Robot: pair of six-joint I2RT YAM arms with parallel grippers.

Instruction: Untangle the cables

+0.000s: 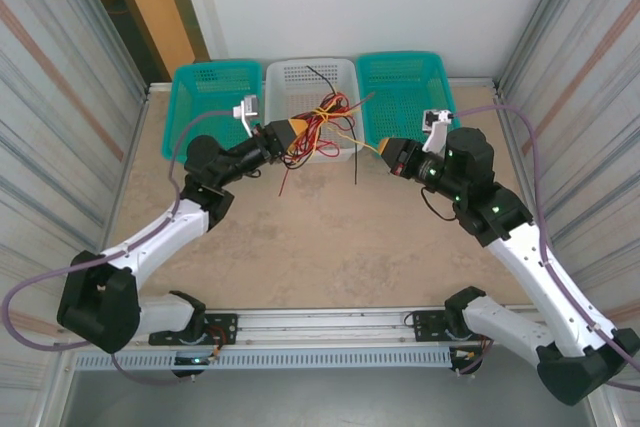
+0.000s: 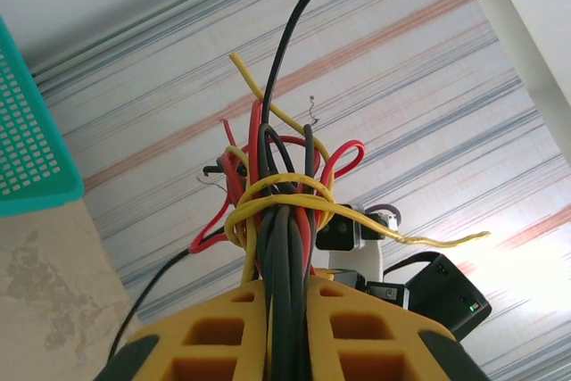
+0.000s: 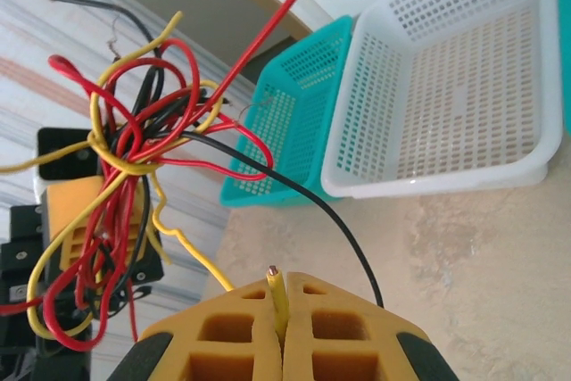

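**Top view.** The left gripper (image 1: 292, 137) is closed on a knotted bundle of red, black and yellow cables (image 1: 322, 119). The bundle fans out just beyond its fingertips, over the near rim of the white basket (image 1: 290, 72). The right gripper (image 1: 384, 151) faces the left one and stands apart from it. It is closed on a single yellow cable (image 1: 355, 140), which spans the gap between the two grippers to the knot. Loose red and black ends hang below the bundle toward the surface (image 1: 320, 237).

**Left wrist view.** The left gripper (image 2: 284, 296) clamps several strands side by side. Just ahead of its fingertips a yellow strand is wound around the cables (image 2: 277, 194).

**Right wrist view.** The right gripper (image 3: 284, 310) is fully closed, and the bare tip of the yellow cable (image 3: 277, 287) protrudes between its fingers. The knot hangs ahead and to the left.
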